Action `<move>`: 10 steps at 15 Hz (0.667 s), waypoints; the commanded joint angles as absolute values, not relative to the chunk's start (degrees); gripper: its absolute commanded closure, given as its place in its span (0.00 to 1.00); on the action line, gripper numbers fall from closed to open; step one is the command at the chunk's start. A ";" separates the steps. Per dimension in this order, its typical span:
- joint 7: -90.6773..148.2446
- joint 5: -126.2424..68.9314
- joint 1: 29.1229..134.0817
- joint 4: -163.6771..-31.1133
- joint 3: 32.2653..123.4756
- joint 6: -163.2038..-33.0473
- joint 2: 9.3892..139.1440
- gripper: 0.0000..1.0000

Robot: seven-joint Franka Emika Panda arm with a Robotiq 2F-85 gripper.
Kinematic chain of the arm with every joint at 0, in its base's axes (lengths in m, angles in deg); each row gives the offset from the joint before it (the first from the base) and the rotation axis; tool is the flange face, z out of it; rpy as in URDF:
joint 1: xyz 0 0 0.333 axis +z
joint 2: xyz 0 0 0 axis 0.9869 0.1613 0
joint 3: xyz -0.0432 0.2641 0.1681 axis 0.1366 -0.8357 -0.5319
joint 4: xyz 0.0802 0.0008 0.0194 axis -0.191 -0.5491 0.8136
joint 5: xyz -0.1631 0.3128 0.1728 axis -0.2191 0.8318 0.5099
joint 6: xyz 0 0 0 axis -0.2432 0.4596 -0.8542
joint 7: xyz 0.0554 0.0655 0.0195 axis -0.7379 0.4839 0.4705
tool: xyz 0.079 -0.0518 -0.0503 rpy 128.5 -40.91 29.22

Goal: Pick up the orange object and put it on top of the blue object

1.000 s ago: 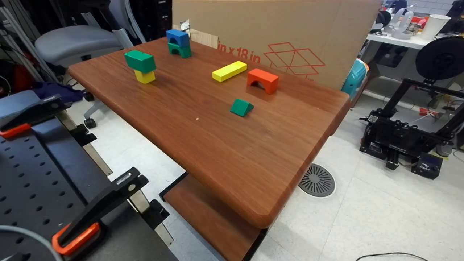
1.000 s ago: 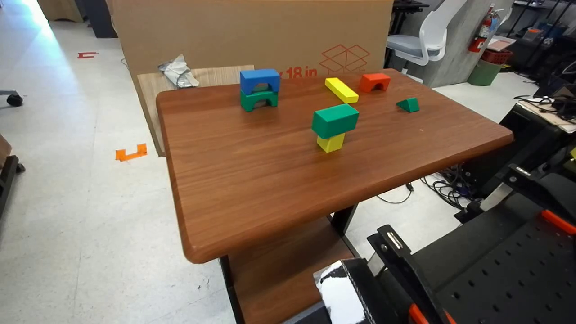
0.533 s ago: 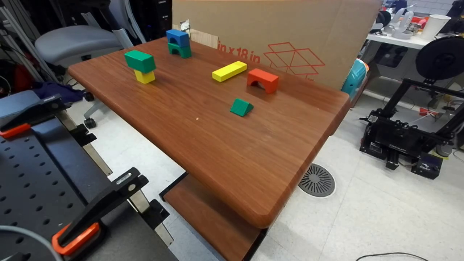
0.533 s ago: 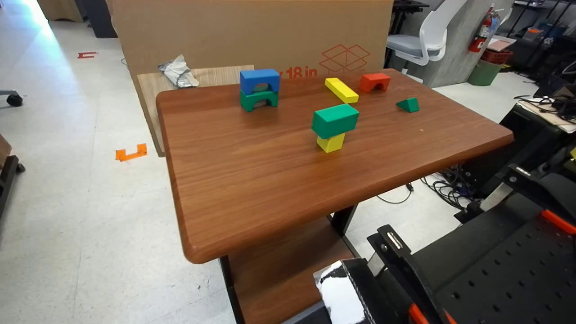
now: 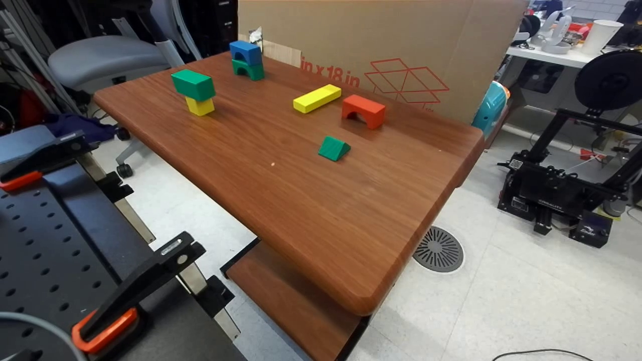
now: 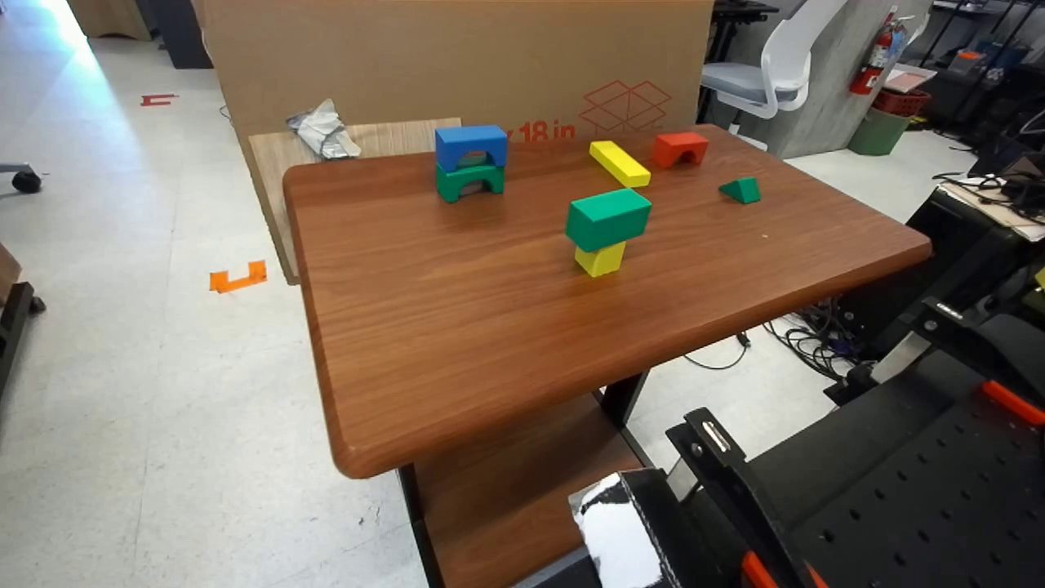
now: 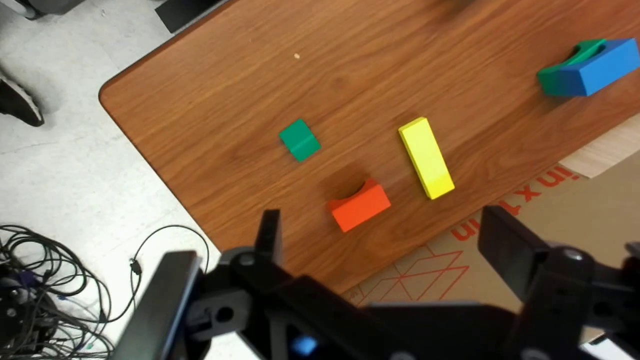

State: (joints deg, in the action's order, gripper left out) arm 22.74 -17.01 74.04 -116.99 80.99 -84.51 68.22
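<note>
Claw [image 7: 381, 222] spread wide; orange arch [image 5: 368, 107] near yellow bar [image 5: 317, 98]

The orange arch stands notch down, long axis roughly crosswise to the bar, on the wooden table [image 5: 301, 185]. Well apart from the bar, the blue block [image 6: 471, 136] tops a green arch [image 6: 472, 173]. Behind the bar stands a cardboard box [image 6: 457, 61], inside hidden.

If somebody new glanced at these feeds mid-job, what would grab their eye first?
Likely the orange arch, standing on the brown table near the yellow bar. Next, two stacks on the tabletop in both exterior views: the blue arch on a green arch, and a green block overhanging a smaller yellow block. The open gripper looms dark across the wrist view's bottom.
</note>
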 commanded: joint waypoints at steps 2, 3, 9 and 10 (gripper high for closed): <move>23.63 -15.51 73.07 -110.97 80.88 -84.22 73.97 0.00; 24.29 -15.39 73.06 -110.63 80.66 -84.93 74.83 0.00; 29.56 -19.07 74.20 -108.13 79.32 -88.99 81.43 0.00; 29.87 -19.50 74.39 -107.53 79.15 -89.45 82.92 0.00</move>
State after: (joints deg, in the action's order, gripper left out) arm 27.95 -17.73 73.97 -110.63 79.67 -87.75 78.59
